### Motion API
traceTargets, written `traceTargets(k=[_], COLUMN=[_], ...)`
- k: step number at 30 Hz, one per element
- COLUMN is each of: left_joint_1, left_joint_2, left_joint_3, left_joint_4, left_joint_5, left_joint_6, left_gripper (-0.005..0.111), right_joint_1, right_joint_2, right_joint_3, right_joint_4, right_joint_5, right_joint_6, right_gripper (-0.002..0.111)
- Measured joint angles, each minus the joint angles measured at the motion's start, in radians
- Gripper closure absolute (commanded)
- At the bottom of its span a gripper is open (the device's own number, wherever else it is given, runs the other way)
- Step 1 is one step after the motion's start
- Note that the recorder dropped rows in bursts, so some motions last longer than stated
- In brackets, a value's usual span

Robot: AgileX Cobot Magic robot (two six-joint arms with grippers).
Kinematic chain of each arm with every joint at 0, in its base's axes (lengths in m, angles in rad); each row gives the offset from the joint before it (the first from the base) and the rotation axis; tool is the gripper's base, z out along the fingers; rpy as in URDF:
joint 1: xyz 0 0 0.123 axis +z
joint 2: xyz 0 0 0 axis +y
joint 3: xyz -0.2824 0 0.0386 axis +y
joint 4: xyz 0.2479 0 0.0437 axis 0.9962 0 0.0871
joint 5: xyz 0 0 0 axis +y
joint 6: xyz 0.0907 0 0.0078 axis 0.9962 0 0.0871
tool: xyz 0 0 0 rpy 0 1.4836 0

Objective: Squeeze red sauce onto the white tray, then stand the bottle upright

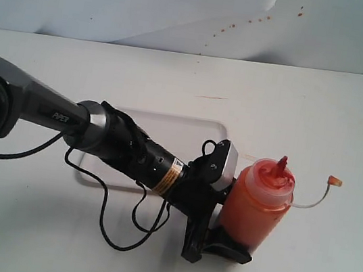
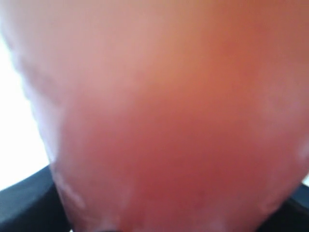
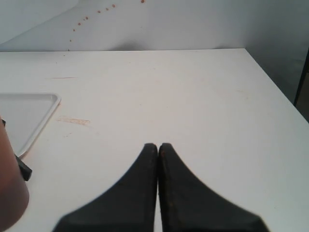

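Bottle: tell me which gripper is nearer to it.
Left. The left gripper grips the bottle near its base. The right gripper is shut over the table, apart from the bottle, which shows only at the edge of its wrist view.

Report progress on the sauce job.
Done: no squeezing yet; no sauce shows on the tray's visible part, and the arm hides the rest. In hand: left pincer grips the bottle, roughly upright beside the tray, cap off. Left: squeeze sauce onto the tray, stand the bottle upright, release it. Right pincer shut, idle.
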Motion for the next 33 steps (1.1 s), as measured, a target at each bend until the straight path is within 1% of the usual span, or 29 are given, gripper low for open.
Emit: traceTargets(k=[2, 4, 9, 12, 15, 21, 24, 27, 33], left_joint_1=[0.014, 0.043, 0.150, 0.229, 0.306, 0.424, 0.462, 0.483, 0.522], left_joint_2=[-0.032, -0.074, -0.209, -0.275, -0.331, -0.398, -0.413, -0.414, -0.414], left_joint_3=[0.000, 0.000, 0.000, 0.000, 0.000, 0.000, 0.000, 0.007, 0.065], left_joint_4=[0.043, 0.077, 0.133, 0.141, 0.146, 0.172, 0.185, 0.188, 0.193], left_joint_5=[-0.014, -0.046, -0.161, -0.198, -0.202, -0.207, -0.209, -0.210, -0.213], left_joint_6=[-0.001, -0.001, -0.012, -0.072, -0.158, -0.343, -0.400, -0.468, -0.499], left_gripper=[0.107, 0.107, 0.107, 0.107, 0.107, 0.107, 0.107, 0.107, 0.107], right_joint_1=[0.000, 0.000, 0.000, 0.000, 0.000, 0.000, 0.000, 0.000, 0.000], right_joint_2=[0.000, 0.000, 0.000, 0.000, 0.000, 0.000, 0.000, 0.000, 0.000], right_joint_3=[0.000, 0.000, 0.000, 0.000, 0.000, 0.000, 0.000, 0.000, 0.000], right_joint_4=[0.000, 0.000, 0.000, 0.000, 0.000, 0.000, 0.000, 0.000, 0.000], right_joint_5=[0.000, 0.000, 0.000, 0.000, 0.000, 0.000, 0.000, 0.000, 0.000], right_joint_6=[0.000, 0.000, 0.000, 0.000, 0.000, 0.000, 0.000, 0.000, 0.000], right_gripper=[0.108, 0.108, 0.108, 0.108, 0.108, 0.108, 0.108, 0.108, 0.108])
